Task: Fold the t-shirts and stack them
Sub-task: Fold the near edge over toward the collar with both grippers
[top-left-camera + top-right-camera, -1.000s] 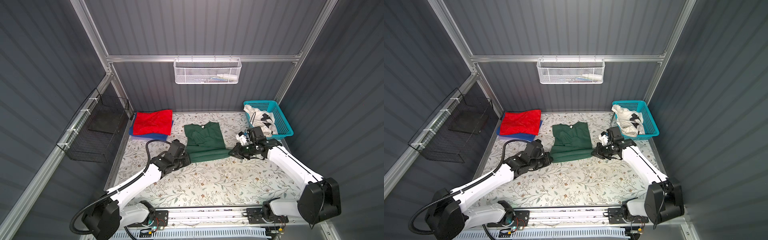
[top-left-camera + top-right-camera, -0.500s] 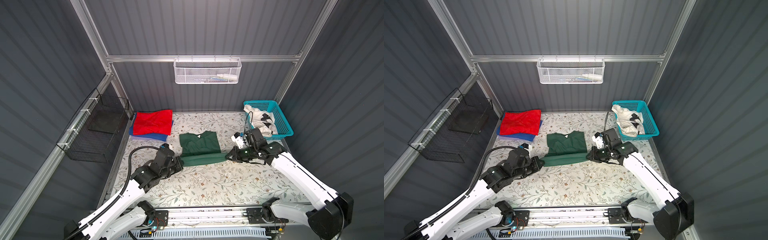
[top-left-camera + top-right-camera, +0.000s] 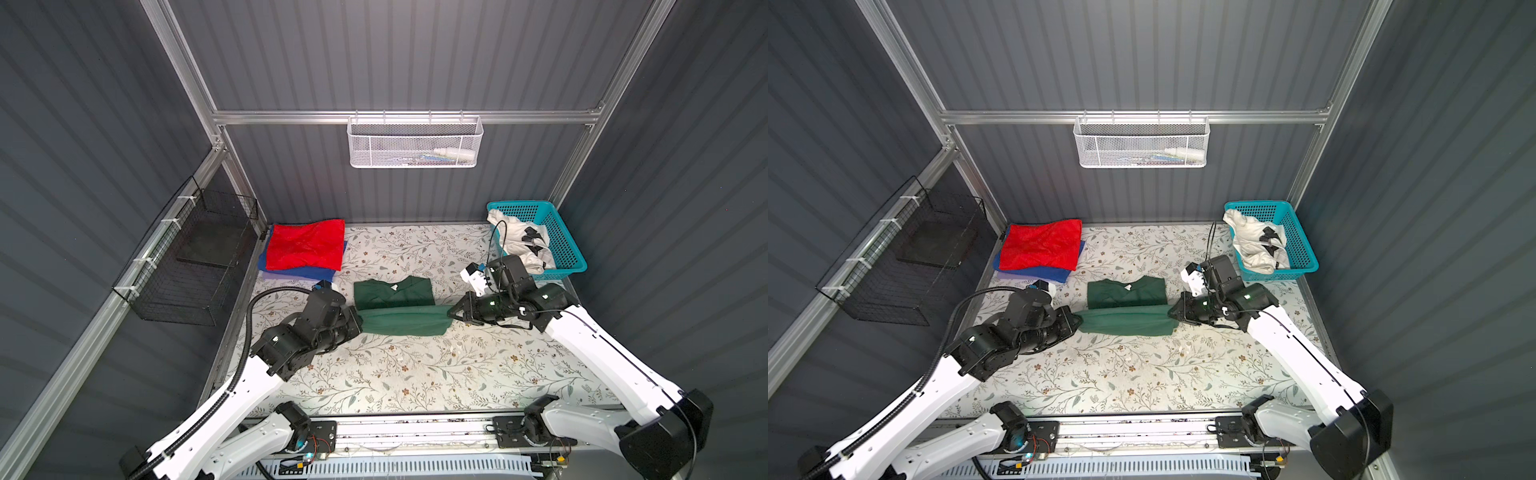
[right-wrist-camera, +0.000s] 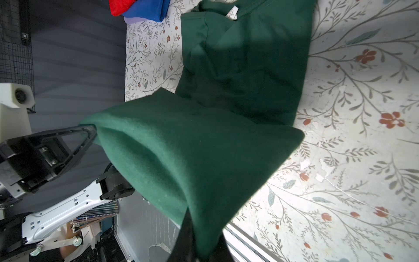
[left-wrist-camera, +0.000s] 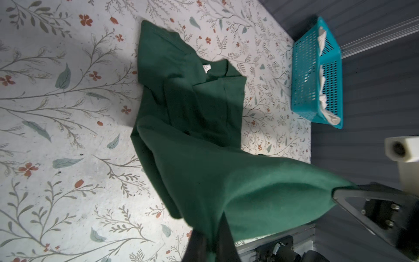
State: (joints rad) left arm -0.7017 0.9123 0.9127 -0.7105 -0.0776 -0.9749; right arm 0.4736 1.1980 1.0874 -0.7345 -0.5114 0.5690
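Your left hand (image 3: 356,321) and right hand (image 3: 452,311) are each pinched shut on 1 end of the near edge of the dark green t-shirt (image 3: 400,324). They hold that edge raised as a sagging band between them. The shirt's collar half lies flat near the middle of the floral tabletop (image 3: 415,374). A red t-shirt (image 3: 305,245) sits folded on a blue t-shirt (image 3: 299,272) in the back left corner. A white t-shirt (image 3: 519,243) lies crumpled in the turquoise basket (image 3: 565,269) at the back right.

The likely risks are these. If you carry the slack band over as it is, the fold may land wrinkled. If 1 hand runs ahead of the other, the edges will probably skew. Both grips sit close to the cloth's corners, so pulling the 2 hands apart could slip a corner free. Dragging low instead of lifting could push the flat half out of place.
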